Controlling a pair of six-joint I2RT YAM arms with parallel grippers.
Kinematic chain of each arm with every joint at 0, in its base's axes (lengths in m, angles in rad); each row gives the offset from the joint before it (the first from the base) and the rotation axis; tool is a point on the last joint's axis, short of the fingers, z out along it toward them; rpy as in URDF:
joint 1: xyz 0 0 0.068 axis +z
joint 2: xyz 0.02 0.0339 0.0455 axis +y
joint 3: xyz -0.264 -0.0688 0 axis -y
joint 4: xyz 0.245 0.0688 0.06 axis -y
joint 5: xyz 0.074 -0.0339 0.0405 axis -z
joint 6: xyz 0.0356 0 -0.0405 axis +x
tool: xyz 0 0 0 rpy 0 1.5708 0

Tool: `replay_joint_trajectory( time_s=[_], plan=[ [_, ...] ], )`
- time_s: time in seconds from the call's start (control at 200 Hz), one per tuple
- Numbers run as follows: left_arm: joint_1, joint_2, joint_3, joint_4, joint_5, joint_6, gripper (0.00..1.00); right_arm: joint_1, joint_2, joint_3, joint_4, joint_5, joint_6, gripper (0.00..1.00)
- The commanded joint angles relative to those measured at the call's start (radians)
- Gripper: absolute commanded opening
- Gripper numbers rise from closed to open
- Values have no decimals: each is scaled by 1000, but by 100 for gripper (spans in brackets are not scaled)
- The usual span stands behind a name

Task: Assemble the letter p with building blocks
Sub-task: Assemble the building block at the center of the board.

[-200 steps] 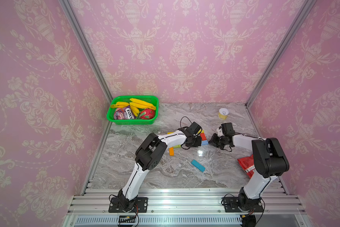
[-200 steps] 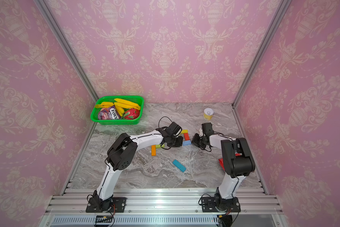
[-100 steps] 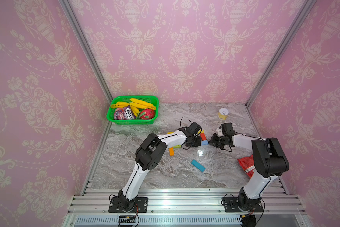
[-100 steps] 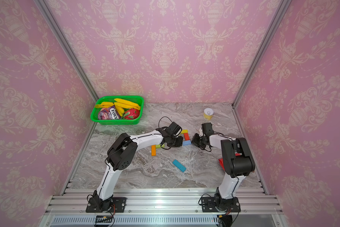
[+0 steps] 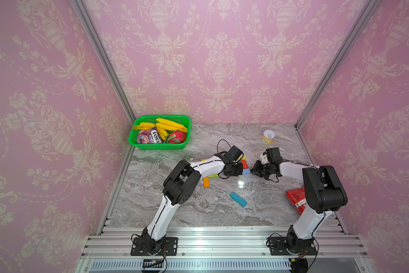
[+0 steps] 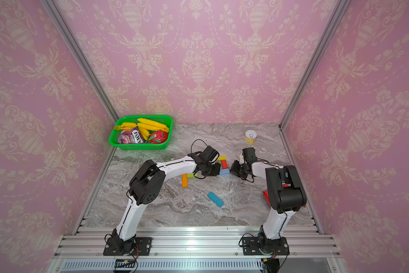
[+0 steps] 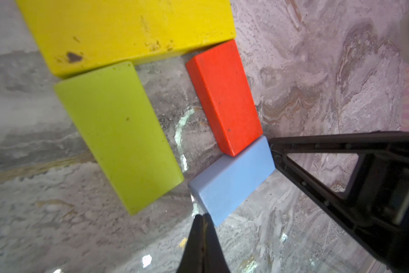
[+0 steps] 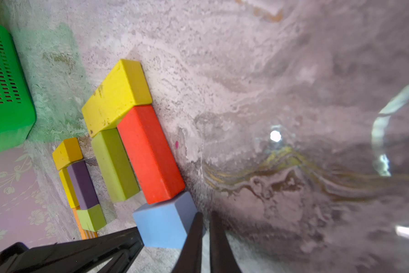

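Arms reached low inward; left end effector [image 7: 201,218] and right end effector [image 8: 206,218], clenched empty, flanked the light blue block [image 7: 232,182], laid crosswise to the red block [image 7: 224,99].

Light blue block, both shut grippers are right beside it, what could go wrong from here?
The light blue block sits skewed against the red block; a nudge from the left gripper may knock red out of line with the yellow block. The right gripper is close opposite, so the two might collide.

text: "fox's" | on: purple candy packet [image 5: 150,137] | in: green basket [image 5: 137,144]
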Motion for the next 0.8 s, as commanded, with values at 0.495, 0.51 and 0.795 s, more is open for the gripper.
replay_joint_trajectory(
  time_s=[0.495, 0.51, 0.795],
  plan=[
    [17, 52, 36, -35, -2, -15, 0, 4, 67, -13, -53, 28, 15, 12],
    [16, 53, 36, -36, -2, -16, 0, 4, 66, -13, -53, 26, 15, 12],
    [18, 61, 49, -40, -8, -16, 0, 4, 74, -10, -51, 28, 16, 12]
  ],
)
